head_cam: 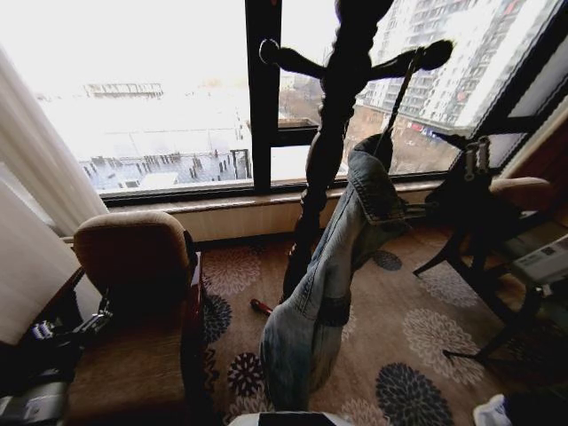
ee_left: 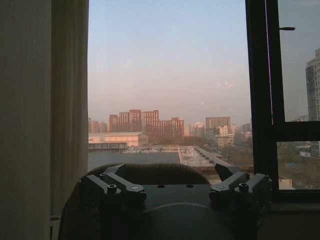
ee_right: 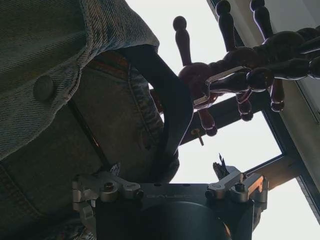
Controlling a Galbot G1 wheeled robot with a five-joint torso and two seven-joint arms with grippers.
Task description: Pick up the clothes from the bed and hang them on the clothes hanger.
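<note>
One denim jacket hangs from the coat stand.

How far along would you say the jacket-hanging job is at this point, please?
Nearly done, it seems. The denim jacket is off the bed and on the black hanger, whose silver hook sits over a peg of the wooden coat stand. The right gripper is open just below the hanger, jaws apart and clamping nothing. The left gripper waits open by the armchair. What looks left is drawing the right arm away.
</note>
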